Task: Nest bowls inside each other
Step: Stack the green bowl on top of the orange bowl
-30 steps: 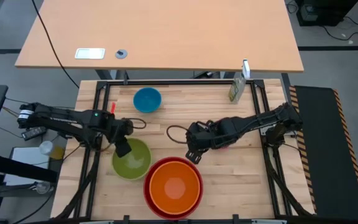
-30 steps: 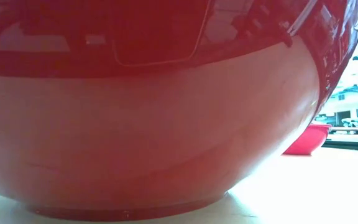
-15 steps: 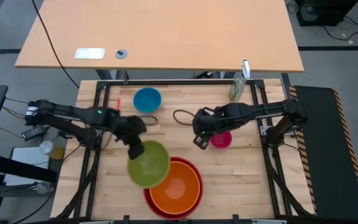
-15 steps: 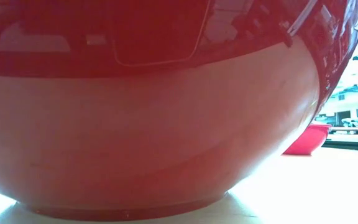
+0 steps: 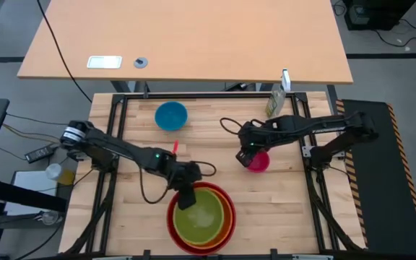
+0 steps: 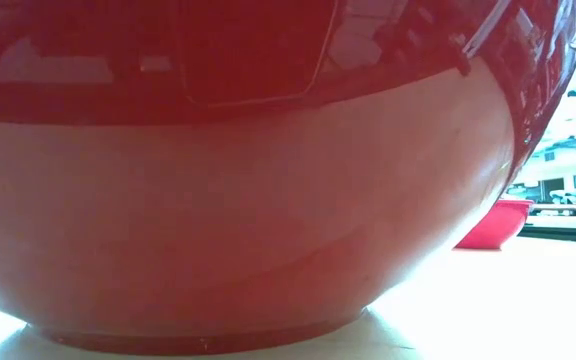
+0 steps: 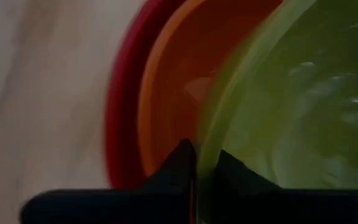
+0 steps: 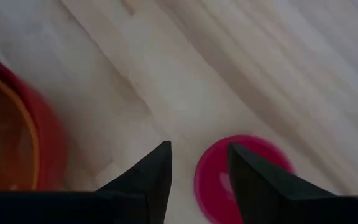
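Left gripper (image 5: pixel 185 203) pinched the lime green bowl's (image 5: pixel 205 217) rim inside the orange bowl (image 7: pixel 166 93). Right gripper (image 8: pixel 199 168) hovered, jaws spread, over the magenta pink bowl (image 5: pixel 257 162).

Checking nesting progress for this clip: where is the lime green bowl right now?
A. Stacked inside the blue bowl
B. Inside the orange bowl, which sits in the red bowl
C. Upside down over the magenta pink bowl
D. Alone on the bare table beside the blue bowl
B: in the high view the lime green bowl lies within the orange bowl, itself inside the red bowl, with the left gripper at its rim.
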Motion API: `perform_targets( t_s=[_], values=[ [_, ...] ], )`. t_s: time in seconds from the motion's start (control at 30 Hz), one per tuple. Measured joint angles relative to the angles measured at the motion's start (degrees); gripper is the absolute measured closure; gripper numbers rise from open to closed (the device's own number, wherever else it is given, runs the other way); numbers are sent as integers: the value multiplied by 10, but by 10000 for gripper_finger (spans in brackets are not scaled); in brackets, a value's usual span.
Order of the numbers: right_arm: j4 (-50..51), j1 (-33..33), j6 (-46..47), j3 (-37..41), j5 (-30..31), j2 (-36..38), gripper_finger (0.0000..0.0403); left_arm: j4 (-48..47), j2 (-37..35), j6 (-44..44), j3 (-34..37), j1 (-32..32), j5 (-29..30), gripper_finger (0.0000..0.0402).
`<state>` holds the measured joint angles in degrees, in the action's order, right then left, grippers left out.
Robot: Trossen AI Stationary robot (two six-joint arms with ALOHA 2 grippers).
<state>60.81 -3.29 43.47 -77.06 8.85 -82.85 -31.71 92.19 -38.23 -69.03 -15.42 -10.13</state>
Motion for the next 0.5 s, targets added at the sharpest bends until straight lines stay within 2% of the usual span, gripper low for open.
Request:
perform_targets(
  t_s=[0.17, 0.3, 0.4, 0.5],
  values=[
    [-24, 0, 29, 45, -11, 27, 243, 25, 19, 5, -12, 1, 0, 285],
    [-24, -4, 35, 49, -9, 31, 243, 18, 7, 18, -12, 7, 2, 223],
    [-26, -4, 35, 49, -8, 32, 243, 19, -11, 33, -13, 12, 12, 200],
    [-34, -4, 38, 49, 2, 35, 243, 16, -37, 59, -11, 16, 44, 196]
  ],
)
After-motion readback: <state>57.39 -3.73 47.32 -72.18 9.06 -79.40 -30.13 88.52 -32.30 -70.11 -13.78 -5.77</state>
